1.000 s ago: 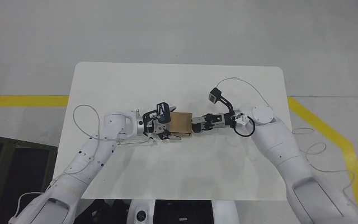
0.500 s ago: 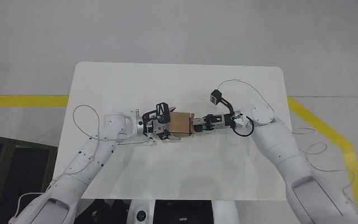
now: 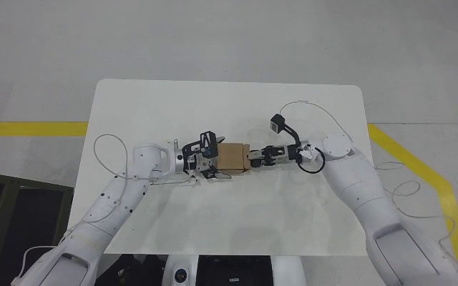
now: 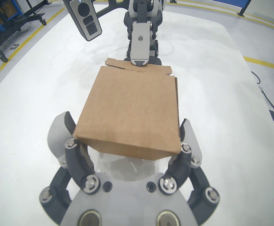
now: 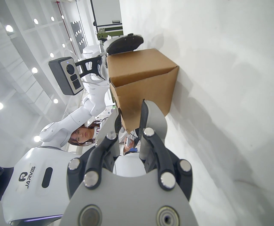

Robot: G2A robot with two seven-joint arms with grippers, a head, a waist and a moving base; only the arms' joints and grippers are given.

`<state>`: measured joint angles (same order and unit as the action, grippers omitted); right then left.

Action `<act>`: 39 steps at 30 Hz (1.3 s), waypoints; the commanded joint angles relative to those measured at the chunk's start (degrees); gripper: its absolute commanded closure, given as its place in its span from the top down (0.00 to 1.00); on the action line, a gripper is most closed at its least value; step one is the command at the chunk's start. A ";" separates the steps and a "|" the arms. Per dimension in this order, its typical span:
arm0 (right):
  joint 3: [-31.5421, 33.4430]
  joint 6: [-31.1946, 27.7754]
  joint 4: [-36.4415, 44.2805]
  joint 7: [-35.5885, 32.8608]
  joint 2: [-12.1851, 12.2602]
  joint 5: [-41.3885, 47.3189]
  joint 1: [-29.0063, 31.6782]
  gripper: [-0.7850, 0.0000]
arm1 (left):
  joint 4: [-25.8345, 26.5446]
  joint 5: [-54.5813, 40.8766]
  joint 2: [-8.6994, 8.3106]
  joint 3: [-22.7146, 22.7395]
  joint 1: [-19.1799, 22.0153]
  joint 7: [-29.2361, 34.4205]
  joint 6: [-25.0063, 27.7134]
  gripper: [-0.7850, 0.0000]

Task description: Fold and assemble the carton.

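1. A white counter (image 3: pixel 215 214) with rounded corners stands on a pale grey floor (image 3: pixel 215 36)
2. A yellow line (image 3: pixel 43 129) runs along the floor at one side of the counter, and a second yellow line (image 3: pixel 422 165) slants away at the other side
3. A black wheeled stand (image 4: pixel 35 16) sits on the floor beyond the counter
4. Round ceiling lights (image 5: pixel 34 70) glow overhead

One brown cardboard carton (image 3: pixel 231 157) is counted above the one white table (image 3: pixel 215 100), well in from all four of its edges. Two grippers are counted at the carton, the left gripper (image 3: pixel 212 164) and the right gripper (image 3: pixel 250 159), each made up of two fingers (image 4: pixel 57 128). Two wrist-mounted cameras are counted as well, the left arm's camera (image 3: pixel 208 141) and the right arm's camera (image 3: pixel 276 123).
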<state>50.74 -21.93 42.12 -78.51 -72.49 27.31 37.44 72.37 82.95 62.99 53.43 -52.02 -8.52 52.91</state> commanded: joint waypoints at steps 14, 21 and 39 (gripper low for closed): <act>-1.08 1.34 3.46 0.97 -0.45 -3.17 -0.74 0.06 | 0.31 0.22 0.00 0.12 -0.05 -0.08 0.01 1.00; -1.09 1.37 4.19 1.11 -0.59 -3.52 -1.05 0.24 | 0.32 0.17 0.00 0.16 -0.13 -0.14 0.08 1.00; 3.17 1.27 6.61 0.69 1.34 -3.98 0.79 0.00 | -0.27 0.06 -0.06 0.60 -0.16 -0.45 -0.10 1.00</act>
<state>53.58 -20.54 48.49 -77.92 -71.28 23.36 38.18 72.21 83.09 62.95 53.90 -52.21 -8.87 52.92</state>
